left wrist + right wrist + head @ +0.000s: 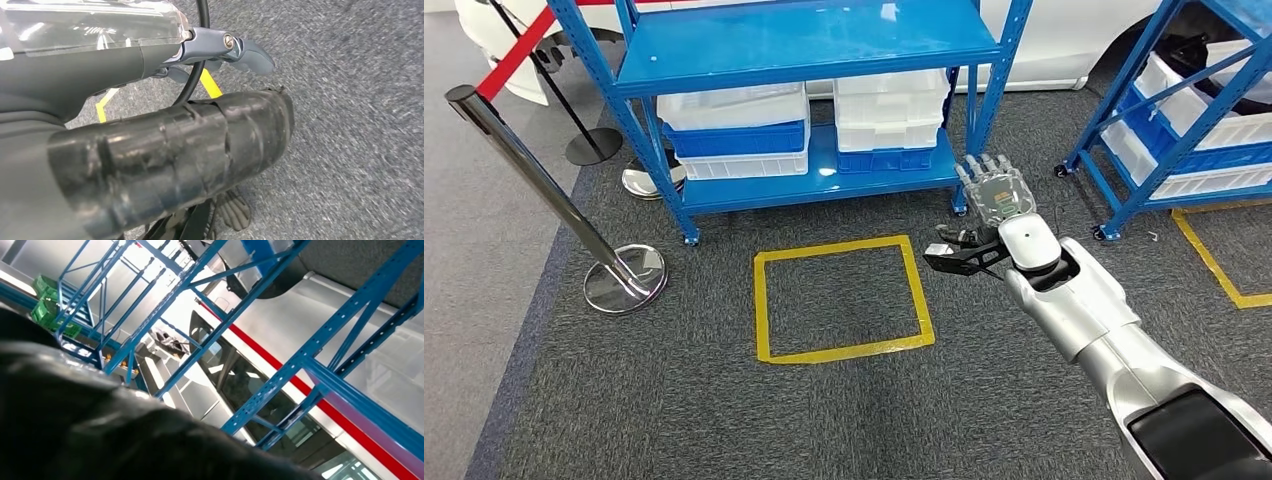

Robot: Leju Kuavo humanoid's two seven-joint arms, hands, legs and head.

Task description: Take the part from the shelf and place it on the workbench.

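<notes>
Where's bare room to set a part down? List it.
Free: carpet inside the yellow tape square, carpet between it and the stanchion base, the upper level of the blue shelf. Crowded: its lower level, packed with bins.

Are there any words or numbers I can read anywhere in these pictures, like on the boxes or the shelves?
None can be read.
White and blue bins on the blue shelf: no labels showing.
Yellow tape square on the carpet: plain outline, no writing.
Right hand: clear cover with parts under it, any print too small to read.
White vehicle and red barrier belt behind the racks: no lettering visible.
</notes>
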